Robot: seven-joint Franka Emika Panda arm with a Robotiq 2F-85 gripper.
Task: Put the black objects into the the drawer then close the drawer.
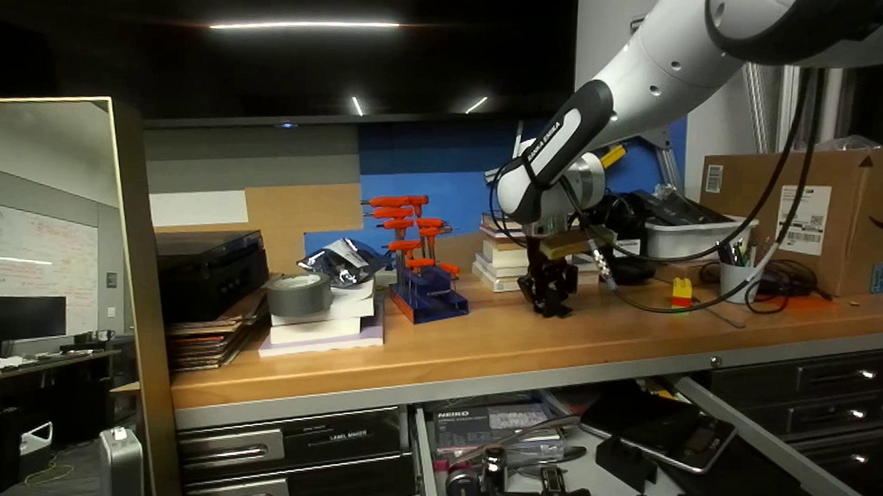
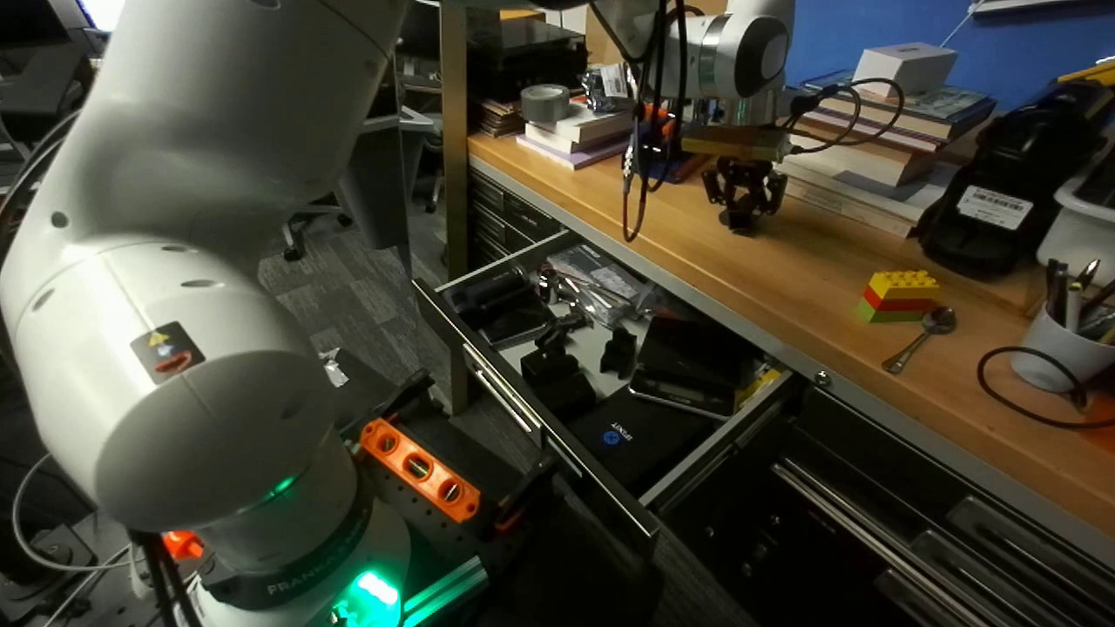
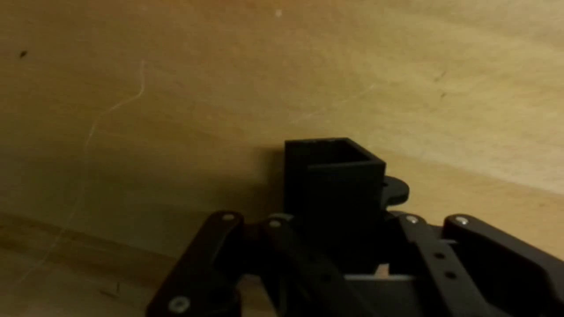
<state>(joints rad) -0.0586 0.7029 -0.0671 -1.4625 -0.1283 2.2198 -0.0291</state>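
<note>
My gripper (image 3: 338, 222) points down over the wooden table, and its fingers press on both sides of a black object (image 3: 337, 187). This object is a square, open-topped block with a rounded tab on one side. In both exterior views the gripper (image 1: 548, 282) (image 2: 742, 187) is low at the tabletop, and the block (image 2: 739, 216) is mostly merged with the dark fingers. I cannot tell whether the block touches the table. The drawer (image 2: 501, 390) is pulled open; its side wall also shows in an exterior view (image 1: 779, 444). A small black piece (image 2: 618, 351) stands inside; I cannot tell if it is the other black object.
The drawer also holds a black case (image 2: 627, 431), a flat black device (image 2: 684, 366) and a clear package (image 2: 597, 270). Book stacks (image 2: 871, 174), orange-handled tools (image 1: 401, 224), toy bricks (image 2: 902, 296), a spoon (image 2: 919, 340) and a pen cup (image 2: 1063, 348) are on the table.
</note>
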